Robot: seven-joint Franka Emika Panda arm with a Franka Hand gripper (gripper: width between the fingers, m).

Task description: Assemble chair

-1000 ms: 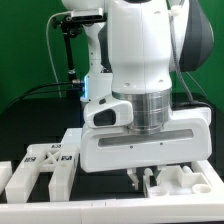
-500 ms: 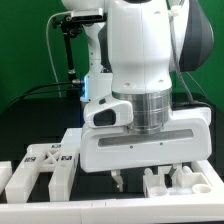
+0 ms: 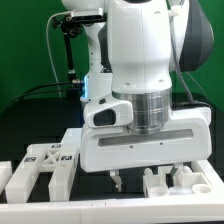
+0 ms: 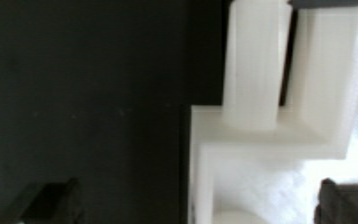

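My gripper (image 3: 141,182) hangs low over the table under the big white hand, jaws open wide. One finger (image 3: 117,182) shows in the exterior view; the other shows too, at a white slotted chair piece (image 3: 176,184) on that view's right. In the wrist view both dark fingertips (image 4: 51,203) stand far apart, and my gripper (image 4: 197,205) straddles the edge of a white chair piece (image 4: 250,110); neither pad visibly presses on it. A flat cross-braced chair panel (image 3: 42,163) with black-and-white tags lies on the exterior view's left.
A white strip (image 3: 100,213) runs along the front of the exterior view. The robot's white body (image 3: 145,50) fills the middle. Black cables (image 3: 45,88) and a dark stand (image 3: 68,45) are behind, before a green backdrop.
The fingers were together on the white piece a second ago; they have spread wide and let it go. The arm and the pieces have stayed in place.
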